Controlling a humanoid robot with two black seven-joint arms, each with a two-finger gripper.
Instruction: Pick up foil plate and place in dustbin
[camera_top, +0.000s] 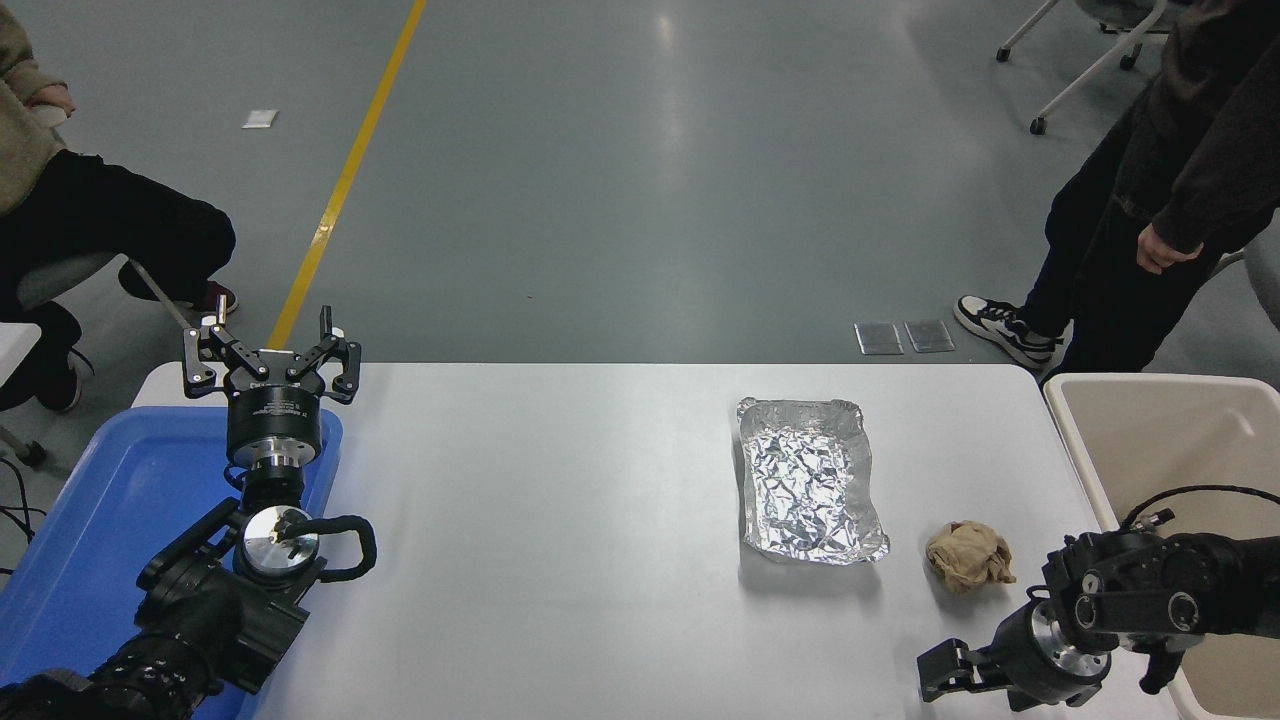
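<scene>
Nearest the camera, the robot's right hand hangs low at the bottom right corner of the white surface, pointing almost straight down; how far its fingers are apart cannot be told from this angle, and nothing shows in its hold. Just beyond it lies a crumpled tan paper ball, and just beside that, further from the camera and to the left, the foil plate rests flat on the surface, rim up, its crinkled bottom catching the light. The plate is apart from both hands. A beige dustbin stands against the surface's right edge, with the right arm reaching in partly over its near rim. At the lower left the left arm is parked over a blue plastic tray, its left hand pointing away from the camera with fingers spread wide and holding nothing. Beyond the far edge, a person in dark clothes stands at the upper right, while another person sits at the upper left on a chair on the grey floor with its yellow line.
</scene>
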